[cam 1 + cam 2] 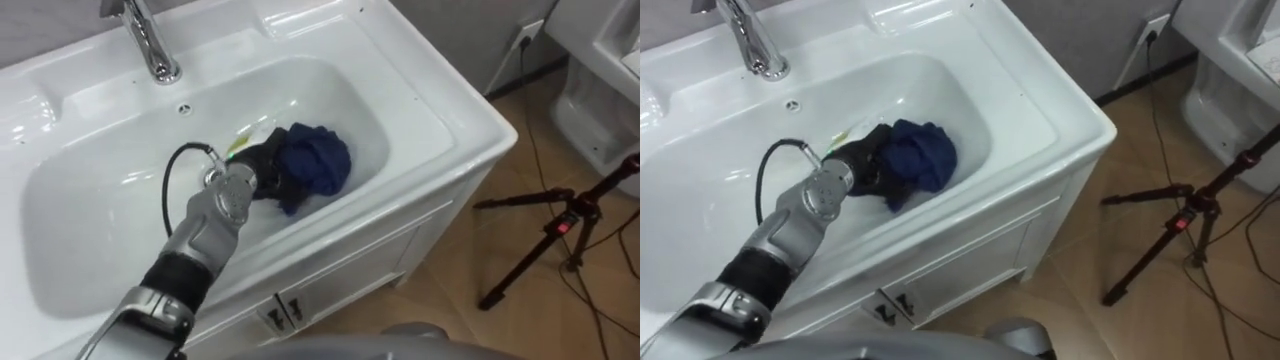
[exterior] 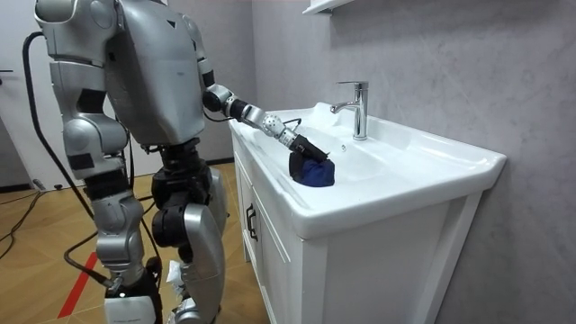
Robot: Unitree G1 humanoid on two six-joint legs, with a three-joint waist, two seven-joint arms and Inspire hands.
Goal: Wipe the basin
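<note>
A white basin [image 1: 420, 110] set in a cabinet, seen from above, with a chrome faucet [image 1: 150, 45] at its back edge. I have the robot standing at the cabinet's front, its left arm reaching down into the bowl. The dark left hand [image 1: 262, 168] rests against a crumpled dark blue cloth [image 1: 318, 165] on the bowl's wall, nearer the robot than the faucet and to the faucet's right. Hand and cloth touch. The cloth's folds cover the far end of the hand, which is clutching the cloth. Further right of the faucet, past the cabinet, 1 black tripod [image 1: 560, 225] stands on the wooden floor.

I judge this to be the wiping step itself, with 1 patch of the bowl under the cloth. How much is already clean I cannot tell. The next move calls for steady downward pressure and a sweep along the bowl toward the faucet's left, with the cloth bunched under the hand so it does not slip free on the slick curve.
</note>
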